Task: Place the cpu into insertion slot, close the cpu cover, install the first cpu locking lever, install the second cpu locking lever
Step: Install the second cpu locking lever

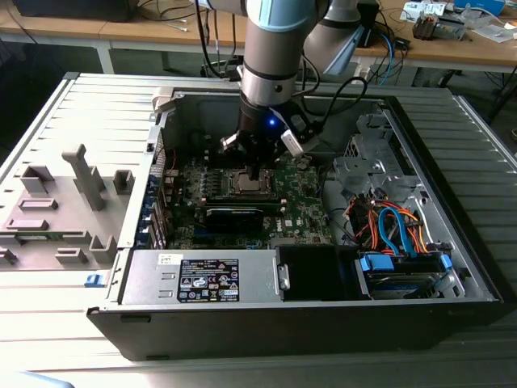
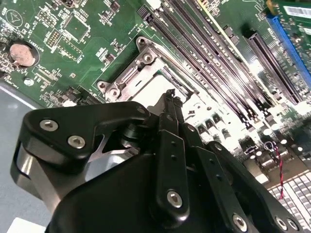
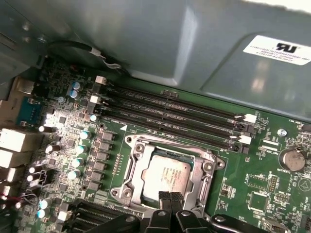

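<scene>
The cpu, a small square chip with a silver-grey top, lies flat in the insertion slot on the green motherboard. The silvery cpu cover lies down around it, and the chip shows through its window. My gripper hangs just above the slot's near edge, with its two black fingertips pressed together and nothing visible between them. In the second wrist view the gripper points down at the cover's metal frame. In the exterior view the gripper stands over the slot inside the open computer case.
Long black memory slots run beside the socket. A black card lies just in front of it. The power supply and drive bay cables fill the case's near side. A grey fixture stands at the exterior view's left.
</scene>
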Controlling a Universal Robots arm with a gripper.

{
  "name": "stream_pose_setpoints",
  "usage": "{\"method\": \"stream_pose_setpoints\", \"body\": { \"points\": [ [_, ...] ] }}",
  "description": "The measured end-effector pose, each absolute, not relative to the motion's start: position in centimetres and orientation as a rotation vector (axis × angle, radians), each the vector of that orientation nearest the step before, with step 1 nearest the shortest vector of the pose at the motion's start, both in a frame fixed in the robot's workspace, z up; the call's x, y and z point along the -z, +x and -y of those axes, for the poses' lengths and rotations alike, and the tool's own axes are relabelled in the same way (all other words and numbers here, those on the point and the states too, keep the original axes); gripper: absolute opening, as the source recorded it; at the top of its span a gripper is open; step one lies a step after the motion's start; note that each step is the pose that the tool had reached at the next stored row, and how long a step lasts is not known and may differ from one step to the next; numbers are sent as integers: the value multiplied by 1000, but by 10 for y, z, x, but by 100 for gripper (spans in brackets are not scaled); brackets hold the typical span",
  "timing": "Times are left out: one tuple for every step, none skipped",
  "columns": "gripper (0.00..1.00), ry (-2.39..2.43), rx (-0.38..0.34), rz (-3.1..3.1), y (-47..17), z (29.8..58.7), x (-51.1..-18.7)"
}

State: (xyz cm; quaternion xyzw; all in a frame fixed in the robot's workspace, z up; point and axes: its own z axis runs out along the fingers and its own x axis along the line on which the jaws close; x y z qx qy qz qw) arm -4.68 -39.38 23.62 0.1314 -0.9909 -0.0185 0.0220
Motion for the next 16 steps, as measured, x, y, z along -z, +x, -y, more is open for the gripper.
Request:
{"method": "stream_pose_setpoints", "body": {
  "points": [
    [11,407,55,3070,-47,394,-238],
    [11,407,53,3070,-47,394,-240],
    [11,407,52,3070,-47,394,-241],
    [11,407,51,3070,-47,394,-242],
    [11,407,51,3070,-47,394,-243],
    [11,407,51,3070,-47,394,-244],
    [11,407,51,3070,-47,394,-245],
    [11,407,51,3070,-47,394,-247],
    [11,407,51,3070,-47,394,-249],
    [11,407,51,3070,-47,394,-250],
    [11,407,51,3070,-47,394,-251],
    [11,407,51,3070,-47,394,-253],
    [11,407,51,3070,-47,394,-255],
    [11,407,51,3070,-47,394,-255],
    [11,407,51,3070,-47,394,-255],
    [11,407,51,3070,-47,394,-255]
  ]
}}
